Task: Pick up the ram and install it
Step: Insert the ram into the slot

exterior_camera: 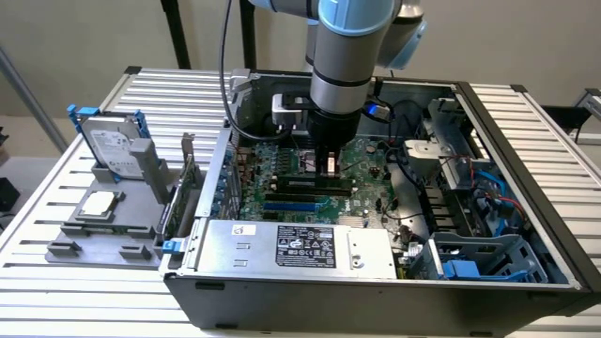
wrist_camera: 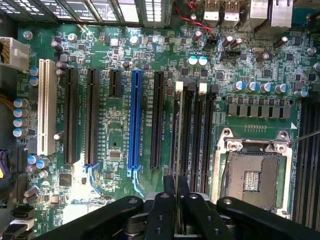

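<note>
Arm: a grey and light-blue Universal Robots arm reaches down from above into an open black computer case [exterior_camera: 526,211] that lies on its side on a slatted metal table [exterior_camera: 56,211].
Pincer: the black pincer [wrist_camera: 178,192] is narrowed on the ram, its fingers [wrist_camera: 162,210] pressed against both faces of the stick. In the exterior view the pincer [exterior_camera: 328,169] hangs directly over the memory slots.
Ram: the long, thin green circuit-board stick [wrist_camera: 178,150] is seen edge-on in the wrist view, held upright and lined up along one of the black memory slots [wrist_camera: 197,135], beside the white slot latches [wrist_camera: 179,86]. Whether it is fully seated cannot be told.
Motherboard: the large green board [wrist_camera: 240,70] carries a blue expansion slot [wrist_camera: 134,120], several black slots, a white slot [wrist_camera: 46,105] and an open metal processor socket [wrist_camera: 255,175] just beside the memory slots.
Case contents: a silver power supply box with a label [exterior_camera: 300,246] sits at the case's near edge.
Table, exterior view's left: a grey fixture [exterior_camera: 103,225] holds an upright hard drive in a blue frame [exterior_camera: 108,144], a flat square processor chip [exterior_camera: 97,204] and a green card with a metal bracket [exterior_camera: 179,190].
</note>
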